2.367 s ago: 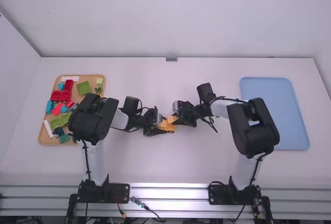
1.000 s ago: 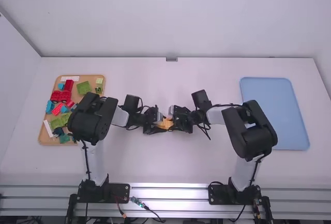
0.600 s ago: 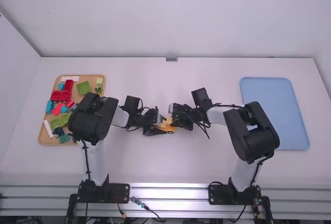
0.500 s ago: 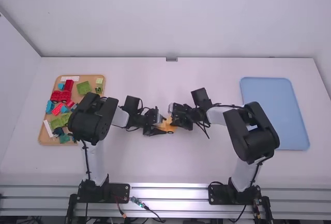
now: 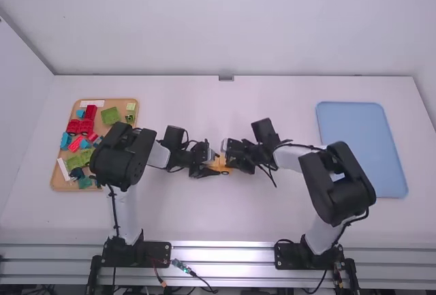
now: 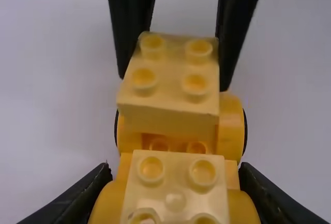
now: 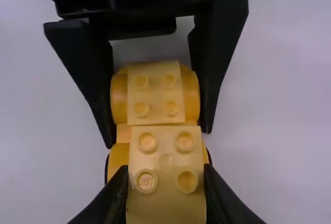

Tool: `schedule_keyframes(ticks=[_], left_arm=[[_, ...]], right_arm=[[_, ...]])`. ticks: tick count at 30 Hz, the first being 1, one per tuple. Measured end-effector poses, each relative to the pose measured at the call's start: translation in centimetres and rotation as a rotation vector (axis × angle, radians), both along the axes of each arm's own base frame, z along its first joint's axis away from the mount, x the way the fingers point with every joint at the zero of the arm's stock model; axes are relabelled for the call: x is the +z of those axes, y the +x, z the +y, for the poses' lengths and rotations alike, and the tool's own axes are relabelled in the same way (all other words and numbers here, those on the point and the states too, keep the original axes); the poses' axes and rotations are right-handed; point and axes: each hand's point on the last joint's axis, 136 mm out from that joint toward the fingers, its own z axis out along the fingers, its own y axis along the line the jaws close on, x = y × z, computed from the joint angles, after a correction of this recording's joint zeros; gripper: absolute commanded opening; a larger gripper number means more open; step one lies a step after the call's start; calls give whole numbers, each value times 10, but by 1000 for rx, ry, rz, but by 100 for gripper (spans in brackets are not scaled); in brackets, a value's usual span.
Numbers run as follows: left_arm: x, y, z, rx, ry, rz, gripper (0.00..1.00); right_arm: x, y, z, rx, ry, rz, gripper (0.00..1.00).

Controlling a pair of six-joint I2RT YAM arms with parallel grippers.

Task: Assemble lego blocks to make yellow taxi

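In the high view, my left gripper (image 5: 210, 165) and right gripper (image 5: 228, 159) meet over the middle of the table at an orange wheeled base (image 5: 221, 166). The left wrist view has my left gripper (image 6: 175, 185) shut on one end of the orange base (image 6: 230, 136), with a pale yellow block (image 6: 176, 190) on top there. My right gripper (image 7: 165, 175) is shut on another pale yellow block (image 7: 165, 154) over the base's other end. That block looks slightly tilted in the left wrist view; whether its underside is fully seated I cannot tell.
A wooden tray (image 5: 61, 184) with red, green, blue and white pieces stands at the left, partly behind the left arm. At the right lies a blue tray (image 5: 361, 148), with the right arm's elbow near its lower left edge.
Since the earliest frame my right gripper has shifted left, closer to the left one. Most recently its elbow has swung slightly right and toward the camera. The left arm has kept still.
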Motion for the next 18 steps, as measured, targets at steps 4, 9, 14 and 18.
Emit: schedule_keyframes(ticks=[4,9,14,18], left_arm=[[0,0,0,0,0,0,38],[0,0,0,0,1,4,38],[0,-2,0,-5,-3,11,37],[1,-3,-1,-8,-6,15,31]], right_arm=[[-3,-1,0,-2,17,-34,0],[-6,-4,-1,-6,36,-64,0],[-6,-4,-1,-18,46,-64,0],[-5,-6,0,-12,55,-56,0]])
